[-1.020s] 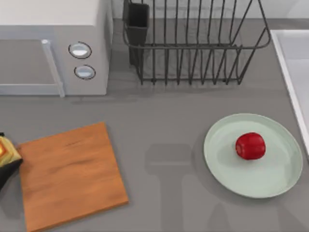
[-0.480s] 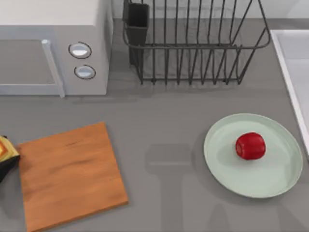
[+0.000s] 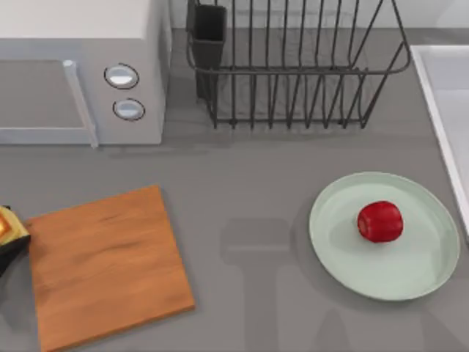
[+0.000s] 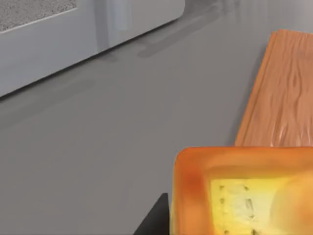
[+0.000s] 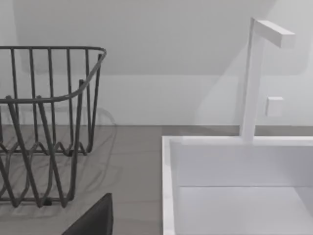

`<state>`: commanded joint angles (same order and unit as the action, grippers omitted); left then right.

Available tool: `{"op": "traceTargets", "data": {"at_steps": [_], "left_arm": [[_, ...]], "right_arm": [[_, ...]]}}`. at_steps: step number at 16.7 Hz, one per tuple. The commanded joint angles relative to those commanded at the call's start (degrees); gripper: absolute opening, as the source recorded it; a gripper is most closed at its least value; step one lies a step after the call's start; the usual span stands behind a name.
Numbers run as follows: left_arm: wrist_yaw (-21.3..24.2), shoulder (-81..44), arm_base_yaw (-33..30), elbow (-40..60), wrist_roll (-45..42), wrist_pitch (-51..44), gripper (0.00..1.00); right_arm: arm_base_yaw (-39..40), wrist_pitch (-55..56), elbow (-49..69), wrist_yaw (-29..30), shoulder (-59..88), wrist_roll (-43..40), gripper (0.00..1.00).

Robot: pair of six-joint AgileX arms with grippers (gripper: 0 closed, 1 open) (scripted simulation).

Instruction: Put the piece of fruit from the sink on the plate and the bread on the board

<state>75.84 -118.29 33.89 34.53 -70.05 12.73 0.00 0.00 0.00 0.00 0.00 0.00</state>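
The apple [image 3: 380,221] sits on the plate [image 3: 344,253]; the left end effector [image 3: 6,246] pinches the bread [image 3: 7,226] just beside the board [image 3: 106,264], over the worktop [image 3: 256,169]

Fruit [image 3: 380,221] sits on the plate [image 3: 344,257], right side of the surface [image 3: 249,169]. The sink [image 3: 443,110] lies at the right edge, just beside the plate. Board [image 3: 106,264] lies left, bread [image 3: 7,226] at its left edge. Behind: microwave [image 3: 80,73] left, rack [image 3: 293,66] centre.
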Motion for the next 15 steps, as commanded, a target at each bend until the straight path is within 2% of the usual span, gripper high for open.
{"op": "traceTargets", "data": {"at_steps": [5,15], "left_arm": [[-0.2,3.5,-0.1,0.7,0.2,-4.0,0.0],[-0.3,22.7,0.2,4.5,1.1,-26.2,0.0]], "right_arm": [[0.0,0.0,0.0,0.0,0.0,0.0,1.0],[0.0,0.0,0.0,0.0,0.0,0.0,1.0]]}}
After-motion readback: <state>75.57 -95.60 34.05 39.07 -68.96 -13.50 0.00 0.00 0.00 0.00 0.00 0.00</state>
